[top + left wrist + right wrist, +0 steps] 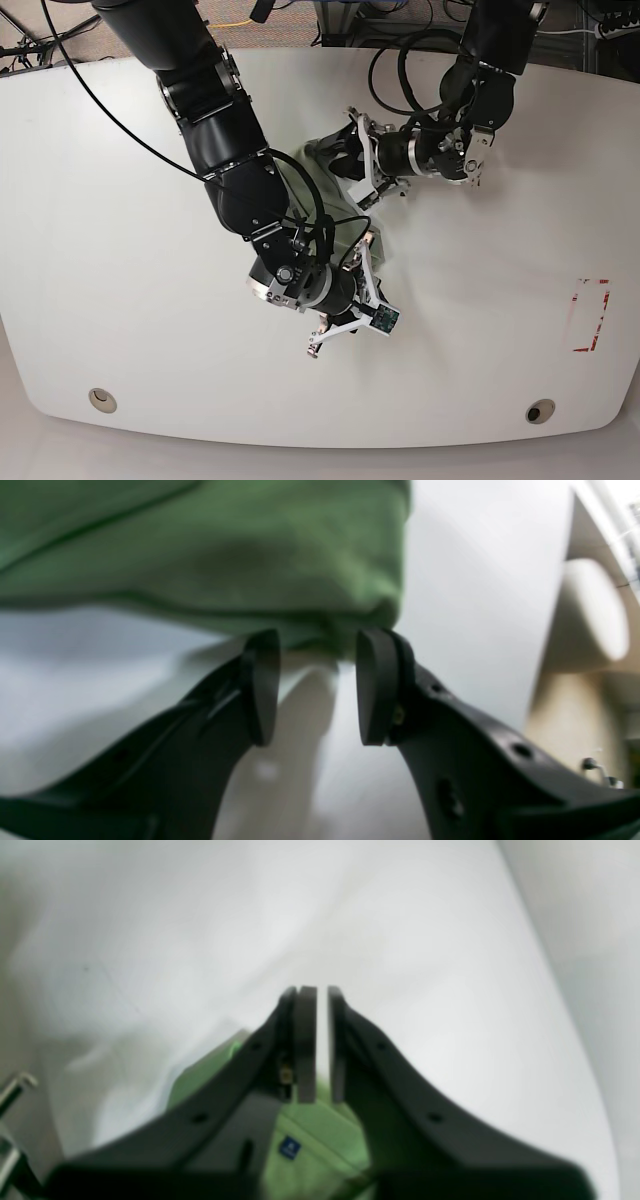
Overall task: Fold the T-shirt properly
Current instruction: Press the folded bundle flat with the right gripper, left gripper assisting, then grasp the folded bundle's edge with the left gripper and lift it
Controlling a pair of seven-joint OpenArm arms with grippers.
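Bright, diffuse light washes the white worktop [160,330] in the base view, where its near edge bows with lens distortion and dark arms stand out crisply. Soft shadows cross the pale surface in the left wrist view, slightly blurred throughout. The right wrist view is hazy, its whites nearly washed out.

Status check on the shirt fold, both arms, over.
Left gripper parted, at the T-shirt's edge. Right gripper nearly shut, nothing visibly held. Shirt bunched, partly hidden by the arms in base view.
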